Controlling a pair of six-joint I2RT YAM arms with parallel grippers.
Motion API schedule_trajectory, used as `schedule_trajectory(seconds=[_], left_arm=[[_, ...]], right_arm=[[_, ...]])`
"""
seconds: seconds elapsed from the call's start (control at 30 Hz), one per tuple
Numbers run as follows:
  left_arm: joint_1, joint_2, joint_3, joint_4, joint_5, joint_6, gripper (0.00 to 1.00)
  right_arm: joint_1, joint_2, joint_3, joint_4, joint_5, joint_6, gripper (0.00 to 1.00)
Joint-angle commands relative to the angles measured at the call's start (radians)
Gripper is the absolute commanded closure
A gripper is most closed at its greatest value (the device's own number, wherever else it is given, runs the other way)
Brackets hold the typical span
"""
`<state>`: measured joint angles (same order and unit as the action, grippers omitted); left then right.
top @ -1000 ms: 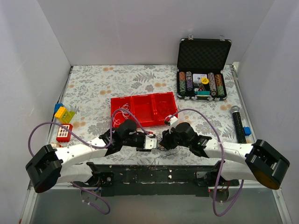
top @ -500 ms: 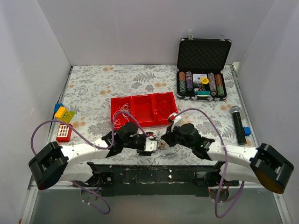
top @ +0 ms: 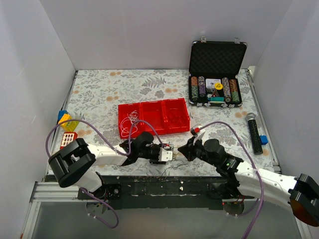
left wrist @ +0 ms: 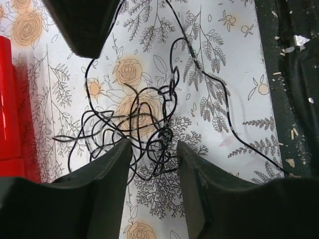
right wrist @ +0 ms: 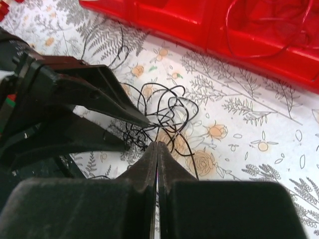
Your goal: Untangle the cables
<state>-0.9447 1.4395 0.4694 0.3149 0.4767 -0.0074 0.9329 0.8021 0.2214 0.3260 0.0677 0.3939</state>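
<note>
Cables [left wrist: 144, 119], a black tangle, lie on the floral tablecloth [top: 99, 94] between both grippers, near the red tray [top: 152, 114]. The left gripper [left wrist: 153, 144] is spread, its fingers straddling the tangle's edge. The right gripper [right wrist: 157, 145] is pressed closed, tips held above the tangle; whether it pinches a strand is unclear.
</note>
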Motion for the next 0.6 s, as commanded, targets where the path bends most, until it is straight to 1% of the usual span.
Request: schedule_trajectory(seconds=[0.0,0.07,0.1,0.13,0.17,0.3,0.37,0.47,0.57], left_arm=[[-0.003,0.019,0.041,-0.01,-0.013,0.09,0.68],[-0.003,0.022,0.035,-0.002,-0.013,0.109,0.84],[-0.003,0.022,0.038,-0.007,-0.013,0.115,0.92],[-0.003,0.021,0.046,-0.014,-0.009,0.115,0.97],[-0.003,0.016,0.055,-0.031,-0.006,0.106,1.0],[-0.003,-0.039,0.09,-0.1,-0.003,0.072,1.0],[-0.003,-0.071,0.097,-0.131,0.0,0.052,1.0],[-0.005,-0.109,0.101,-0.171,0.013,0.031,1.0],[-0.011,-0.143,0.109,-0.207,0.026,0.018,1.0]], right_arm=[[0.014,-0.007,-0.007,0.002,-0.005,0.013,0.99],[0.014,0.002,-0.004,0.007,-0.014,0.007,0.94],[0.014,0.006,-0.004,0.013,-0.026,0.003,0.89],[0.014,0.017,-0.004,0.021,-0.041,-0.001,0.84],[0.014,0.029,-0.007,0.031,-0.058,-0.001,0.8],[0.015,0.097,-0.014,0.096,-0.123,0.013,0.67],[0.014,0.138,-0.011,0.14,-0.144,0.016,0.63],[0.015,0.196,0.013,0.179,-0.154,0.013,0.6],[0.015,0.233,0.038,0.196,-0.148,0.006,0.61]])
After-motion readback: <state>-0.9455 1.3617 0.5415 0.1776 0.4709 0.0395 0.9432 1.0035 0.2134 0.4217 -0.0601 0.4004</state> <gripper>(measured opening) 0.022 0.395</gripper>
